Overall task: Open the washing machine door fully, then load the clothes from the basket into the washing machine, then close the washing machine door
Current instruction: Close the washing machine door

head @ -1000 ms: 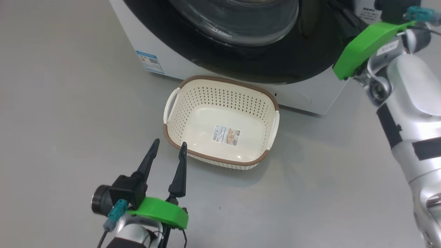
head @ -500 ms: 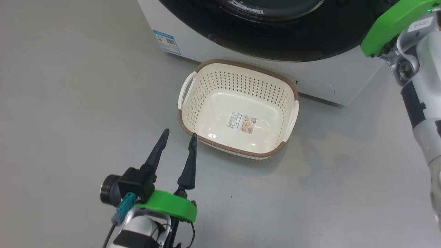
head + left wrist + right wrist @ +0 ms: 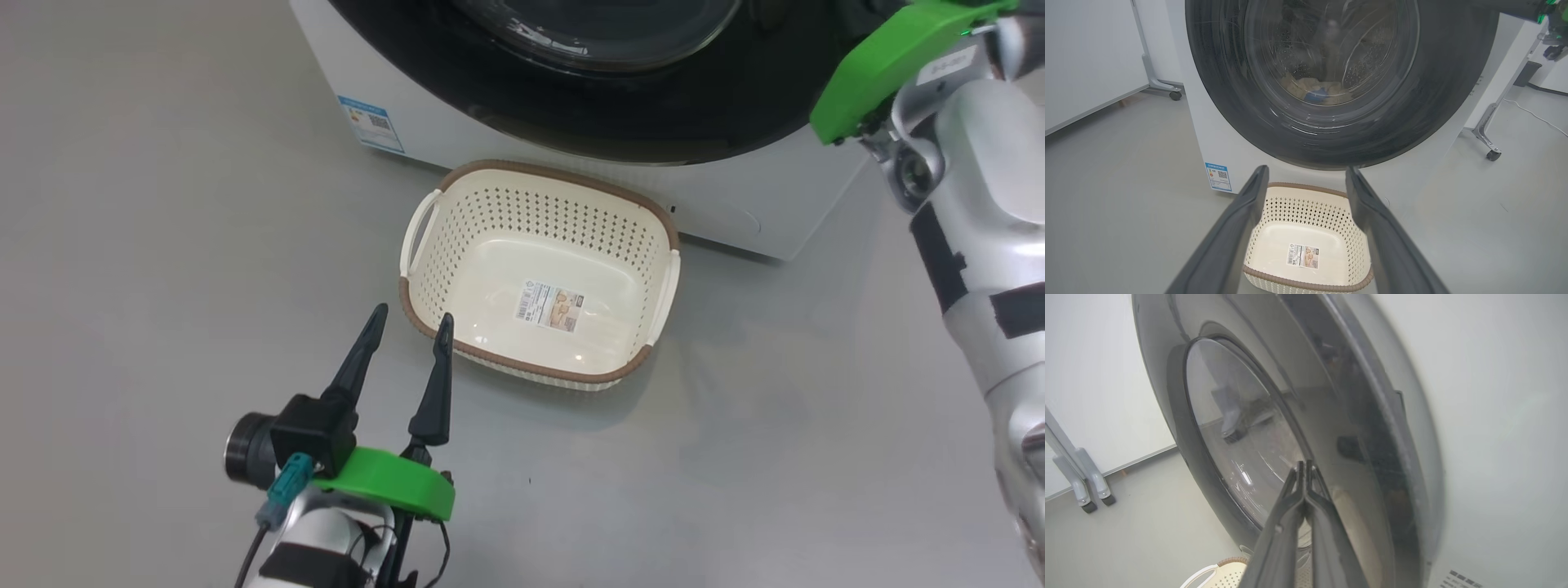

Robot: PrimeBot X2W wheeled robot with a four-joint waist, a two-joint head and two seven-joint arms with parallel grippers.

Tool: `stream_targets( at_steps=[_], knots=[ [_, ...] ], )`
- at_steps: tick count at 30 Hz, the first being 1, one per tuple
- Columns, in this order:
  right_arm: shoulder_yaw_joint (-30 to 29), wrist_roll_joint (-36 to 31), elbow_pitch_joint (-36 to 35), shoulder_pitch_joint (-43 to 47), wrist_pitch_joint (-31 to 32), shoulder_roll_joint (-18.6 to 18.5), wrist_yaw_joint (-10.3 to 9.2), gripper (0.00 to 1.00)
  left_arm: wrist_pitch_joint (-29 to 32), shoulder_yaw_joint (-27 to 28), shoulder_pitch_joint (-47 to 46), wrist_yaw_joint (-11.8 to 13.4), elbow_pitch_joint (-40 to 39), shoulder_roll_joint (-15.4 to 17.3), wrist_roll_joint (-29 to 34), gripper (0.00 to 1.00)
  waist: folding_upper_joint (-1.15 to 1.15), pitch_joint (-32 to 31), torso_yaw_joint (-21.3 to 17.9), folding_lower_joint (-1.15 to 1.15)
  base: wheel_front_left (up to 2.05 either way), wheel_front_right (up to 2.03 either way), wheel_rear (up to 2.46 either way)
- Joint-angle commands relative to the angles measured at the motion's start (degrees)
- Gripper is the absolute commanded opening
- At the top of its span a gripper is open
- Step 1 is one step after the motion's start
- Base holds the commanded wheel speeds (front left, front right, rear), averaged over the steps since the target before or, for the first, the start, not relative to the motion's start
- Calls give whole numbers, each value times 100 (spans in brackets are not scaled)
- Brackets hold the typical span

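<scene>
The washing machine (image 3: 718, 214) stands at the top of the head view, and the washing machine door (image 3: 1229, 81) lies against its front. Through the glass bowl (image 3: 1237, 428) the clothes (image 3: 1312, 90) show as a pale bundle with a blue patch inside the drum. The basket (image 3: 531, 371) sits on the floor in front and holds only its label. My left gripper (image 3: 411, 317) hovers open just before the basket's near left corner. In its own wrist view the left gripper (image 3: 1306, 171) frames the basket (image 3: 1306, 206). My right gripper (image 3: 1303, 463) is shut and empty, close to the door's black rim (image 3: 1372, 428).
Grey floor (image 3: 163, 245) spreads to the left of and in front of the basket. My right forearm (image 3: 980, 245) stands at the right, beside the machine's corner. Castered frame legs (image 3: 1488, 149) stand to the right of the machine, and white panels on castered legs (image 3: 1167, 87) to its left.
The whole head picture has shifted, so the camera moved. The left gripper stays open by the basket, and the right arm stays up by the door.
</scene>
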Motion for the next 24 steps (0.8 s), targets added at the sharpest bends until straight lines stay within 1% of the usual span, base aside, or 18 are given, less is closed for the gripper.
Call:
stream_targets(
  at_steps=[1,7,13,17,24],
  knots=[
    [75,38,-222,58,-77,134,19,0,-79,241,-64,-6,-138,59,47,100,0,-76,-85,0,0,0,0],
    [337,185,-622,585,-197,152,19,0,-80,308,36,-52,2,143,69,100,0,-427,-411,0,0,0,0],
    [300,225,-1178,1275,-262,33,19,0,-78,375,101,-45,112,247,25,100,0,-729,-676,0,0,0,0],
    [90,155,-1560,1830,-275,-14,19,0,-47,386,176,-29,148,287,-19,100,0,-895,-821,0,0,0,0],
    [-575,-87,-2278,2976,-181,68,19,0,40,392,359,13,177,375,-84,100,0,-1177,-1033,0,0,0,0]
  ],
)
